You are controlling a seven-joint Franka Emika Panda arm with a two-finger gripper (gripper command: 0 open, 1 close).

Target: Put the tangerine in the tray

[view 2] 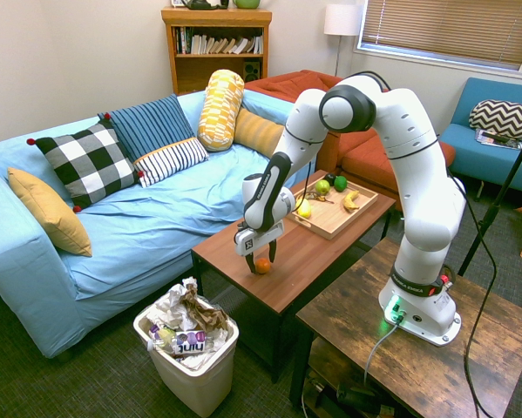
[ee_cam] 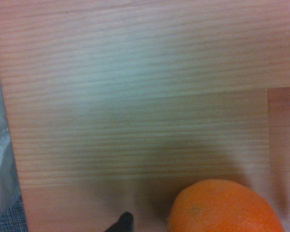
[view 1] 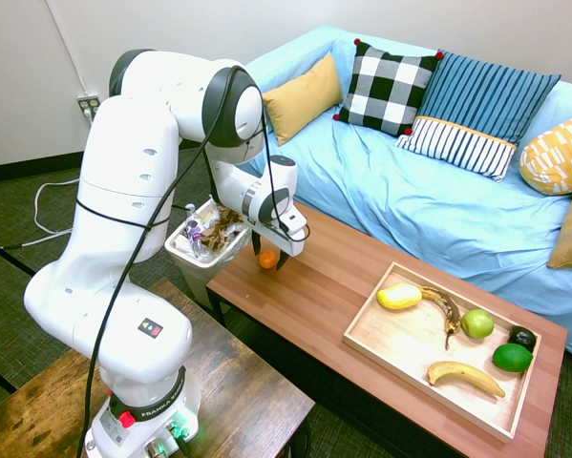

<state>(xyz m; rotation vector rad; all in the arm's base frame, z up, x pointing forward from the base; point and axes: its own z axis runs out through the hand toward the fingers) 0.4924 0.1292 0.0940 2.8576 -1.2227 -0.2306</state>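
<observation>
Gripper (view 1: 268, 258) points down with jaws open, straddling the one tangerine (view 1: 266, 259) at the coffee table's (view 1: 314, 296) end nearest the white bin (view 1: 206, 250). One tray (view 1: 400, 348) lies at the tangerine's 4 o'clock, well apart, with clear tabletop between. It holds two bananas, one yellow fruit, one apple, one lime, one dark fruit.

- Both room views are bright and evenly lit, looks like soft overhead light, colours clean and no harsh glare.
- Wide-angle lenses bend straight lines a bit toward the edges.
- Shadows are faint; there's a soft one under the arm (view 1: 152, 191) on the surface (view 1: 324, 286).
- Wrist view is soft and slightly hazy, with a pale sheen on the wood grain and a dark blurry shadow beside the tangerine (ee_cam: 227, 208).
</observation>
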